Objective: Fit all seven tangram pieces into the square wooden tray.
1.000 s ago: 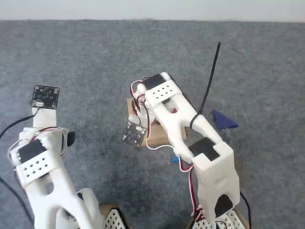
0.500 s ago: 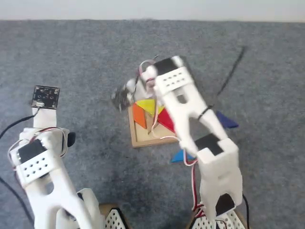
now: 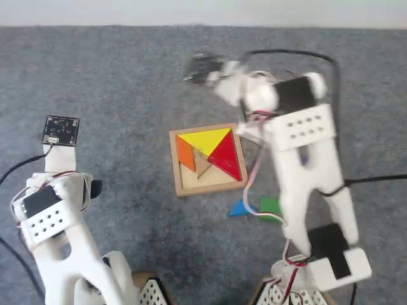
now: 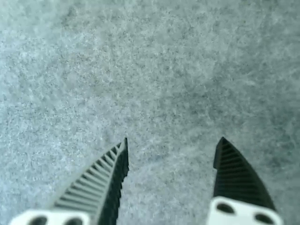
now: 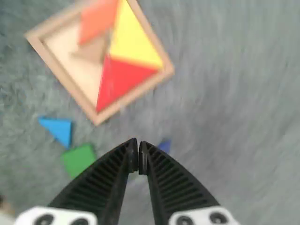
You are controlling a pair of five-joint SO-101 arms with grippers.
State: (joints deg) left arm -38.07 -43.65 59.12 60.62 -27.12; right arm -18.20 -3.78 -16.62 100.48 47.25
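Wooden tray (image 3: 173, 162) bare along one edge; right gripper (image 5: 138, 143) closed empty, left gripper (image 4: 173, 139) spread

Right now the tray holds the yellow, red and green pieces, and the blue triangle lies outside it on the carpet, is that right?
Not green: the tray holds the yellow, red and orange pieces, and the blue triangle lies outside it on the carpet. The high view shows the green piece outside too, beside the blue one.
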